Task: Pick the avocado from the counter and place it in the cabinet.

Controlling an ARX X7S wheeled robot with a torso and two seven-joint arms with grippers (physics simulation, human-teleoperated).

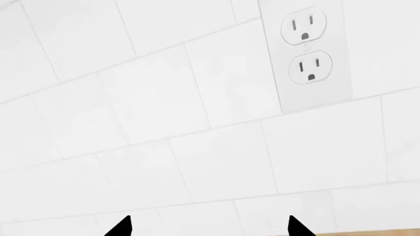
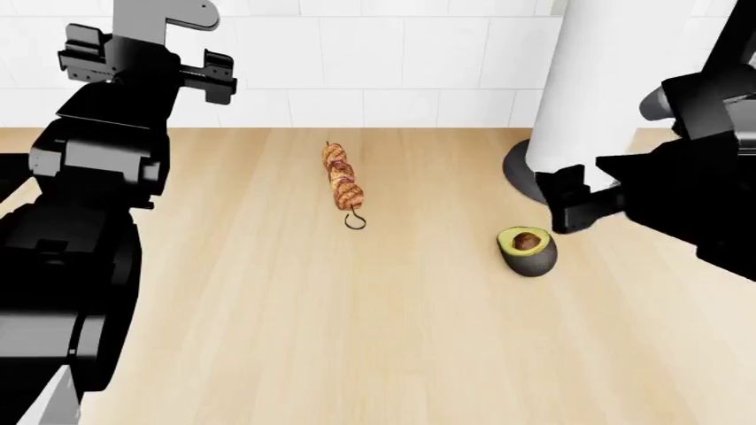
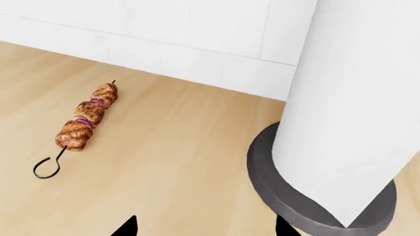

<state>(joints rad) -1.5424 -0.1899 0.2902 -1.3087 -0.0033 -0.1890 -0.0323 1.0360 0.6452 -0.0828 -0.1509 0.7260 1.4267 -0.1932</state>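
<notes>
Your avocado (image 2: 527, 250) lies cut side up on the counter (image 2: 354, 336), toward the right edge of the worktop and roughly midway between its back and front, with nothing touching it. Just behind it, near the back right corner, stands a white paper towel roll (image 2: 590, 80) on a dark round base (image 3: 295, 196). The meat skewer (image 2: 343, 181) lies well apart from the avocado, nearer the middle of the back edge, its wire hook pointing toward the front. Your right gripper (image 2: 573, 204) hangs above the counter just beside the avocado, between it and the roll's base; its wrist view shows two dark fingertips (image 3: 126, 227) set well apart, so its jaws stand wide, and the avocado is not between them. Your left gripper (image 2: 148, 62) is raised near the back left corner, facing the white tiled wall (image 1: 164, 98) and a wall outlet (image 1: 306, 49); its two fingertips (image 1: 121, 227) also stand wide apart, holding nothing.
</notes>
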